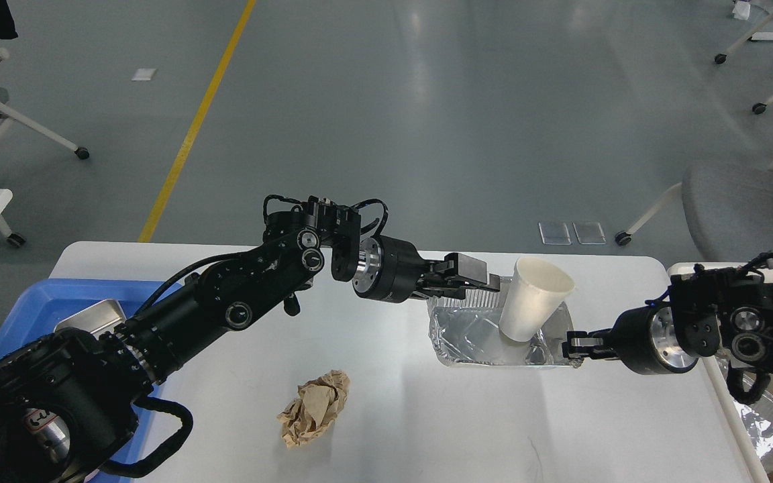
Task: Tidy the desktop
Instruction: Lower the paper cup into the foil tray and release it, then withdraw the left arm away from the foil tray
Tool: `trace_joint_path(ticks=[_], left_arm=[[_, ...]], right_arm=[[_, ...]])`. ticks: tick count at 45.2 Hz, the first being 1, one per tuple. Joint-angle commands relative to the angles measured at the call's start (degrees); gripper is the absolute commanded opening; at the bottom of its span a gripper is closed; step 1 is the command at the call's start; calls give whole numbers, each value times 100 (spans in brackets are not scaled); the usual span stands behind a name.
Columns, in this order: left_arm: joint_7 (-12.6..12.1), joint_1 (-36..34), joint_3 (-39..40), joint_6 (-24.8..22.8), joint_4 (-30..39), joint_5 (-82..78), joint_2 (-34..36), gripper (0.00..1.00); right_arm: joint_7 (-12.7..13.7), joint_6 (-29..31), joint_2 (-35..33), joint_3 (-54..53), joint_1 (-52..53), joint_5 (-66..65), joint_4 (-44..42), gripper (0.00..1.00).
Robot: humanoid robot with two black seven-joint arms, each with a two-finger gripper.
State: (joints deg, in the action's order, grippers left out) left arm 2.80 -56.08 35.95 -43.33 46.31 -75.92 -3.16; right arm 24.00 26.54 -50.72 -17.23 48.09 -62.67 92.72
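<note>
A white paper cup (533, 298) stands near-upright, slightly tilted, inside a foil tray (474, 332) on the white desktop (427, 416). The left gripper (477, 282) sits just left of the cup rim. The right gripper (571, 347) pinches the tray's right edge. A crumpled brown paper ball (314, 407) lies nearer the front edge.

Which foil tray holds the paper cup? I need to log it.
The foil tray on the desktop, mid-table, holds the cup; the other foil tray sits cupless in the bin at right.
</note>
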Motion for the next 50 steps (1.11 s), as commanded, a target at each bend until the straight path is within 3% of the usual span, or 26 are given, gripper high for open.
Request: trace_joint_path(ticks=[1, 18, 27, 34, 35, 41, 50], left_arm=[[1, -131, 17, -53, 9, 85, 61, 95], [19, -447, -44, -641, 783, 446, 1151, 95], [71, -412, -97, -922, 1687, 542, 2293, 95], [89, -386, -88, -1167, 2321, 806, 3340, 95], [98, -377, -62, -1167, 2634, 937, 3897, 95], [124, -377, 35, -1167, 3225, 1333, 5201, 95], [124, -368, 561, -1167, 3595, 1984, 6845, 95]], right_arm=[[0, 0, 1, 0, -1, 0, -9, 0], [0, 9, 1, 0, -1, 0, -26, 0], [0, 9, 10, 0, -10, 0, -26, 0], [0, 17, 1, 0, -10, 0, -35, 0], [0, 26, 10, 0, -10, -8, -44, 0], [0, 26, 27, 0, -19, -9, -61, 0], [0, 26, 45, 0, -19, -9, -114, 0]])
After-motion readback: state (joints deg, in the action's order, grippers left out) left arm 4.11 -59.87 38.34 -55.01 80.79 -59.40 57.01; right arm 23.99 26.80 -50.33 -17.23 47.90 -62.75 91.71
